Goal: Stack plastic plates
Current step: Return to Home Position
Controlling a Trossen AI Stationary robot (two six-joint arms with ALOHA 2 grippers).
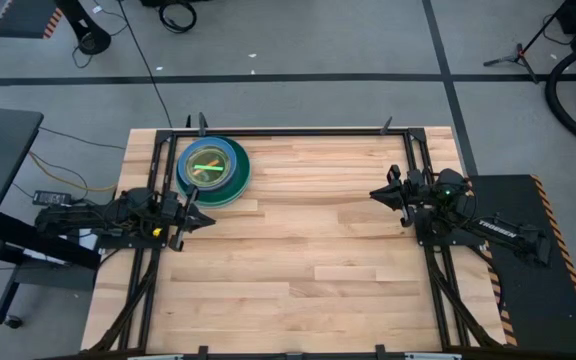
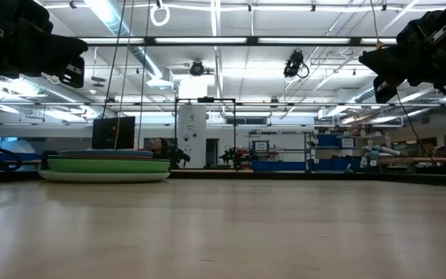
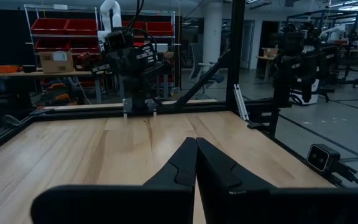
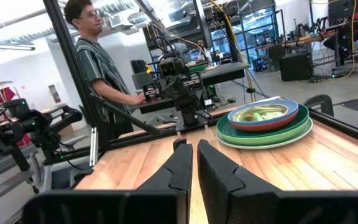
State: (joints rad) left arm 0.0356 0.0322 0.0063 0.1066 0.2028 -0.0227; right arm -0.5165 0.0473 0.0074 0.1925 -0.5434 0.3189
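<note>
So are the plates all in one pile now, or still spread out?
Stacked: a single pile of plates, smaller on larger, sits beside the left gripper; the right gripper is across the table, both shut, empty.

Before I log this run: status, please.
Left gripper shut, left edge. Right gripper shut, right edge. Plates in one stack, near left gripper. Nothing blocking.

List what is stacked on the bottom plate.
Above the bottom plate, a green plate, a red-orange rim, a blue plate and a light green top plate show; any nested between are hidden.
</note>
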